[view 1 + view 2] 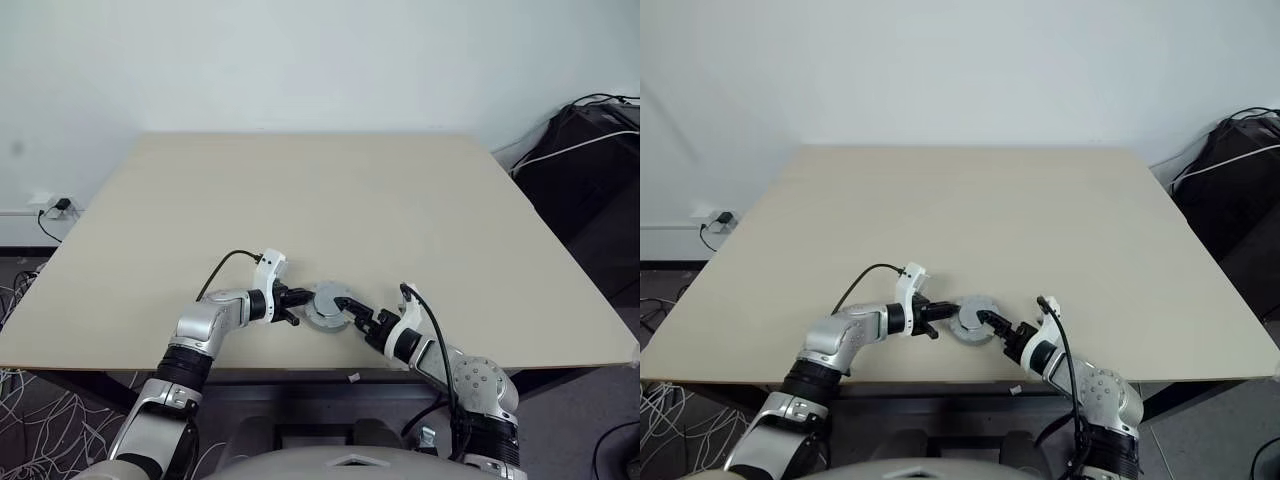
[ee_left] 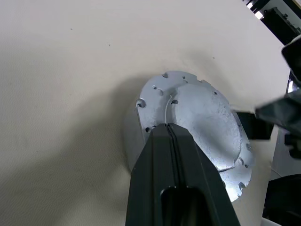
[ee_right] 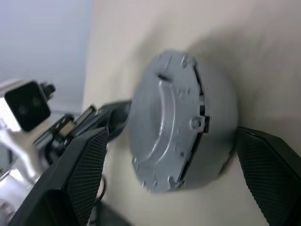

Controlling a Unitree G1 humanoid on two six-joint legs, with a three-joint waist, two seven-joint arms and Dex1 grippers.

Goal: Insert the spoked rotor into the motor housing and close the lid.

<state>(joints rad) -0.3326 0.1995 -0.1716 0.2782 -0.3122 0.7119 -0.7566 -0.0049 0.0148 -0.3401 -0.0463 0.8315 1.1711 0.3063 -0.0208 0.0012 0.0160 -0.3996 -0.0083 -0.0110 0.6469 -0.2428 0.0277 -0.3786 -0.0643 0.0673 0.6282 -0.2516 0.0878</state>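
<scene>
Lid down, seating it.
My left fingers (image 2: 171, 136), pressed together, rest on the lid (image 2: 202, 117); right fingers (image 3: 244, 155) spread around the housing (image 3: 221, 113); next, squeeze shut.

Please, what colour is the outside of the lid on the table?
Silvery-grey plain metal, the lid shows best in the left wrist view.

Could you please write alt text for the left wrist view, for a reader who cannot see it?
A round silvery-grey lid lies closed over the motor housing on a beige table, its plain top dotted with small holes. The left tool, its two black fingers shut together, rests its tip on the lid's near edge. Part of the right tool shows dark beyond the lid's far side.
</scene>
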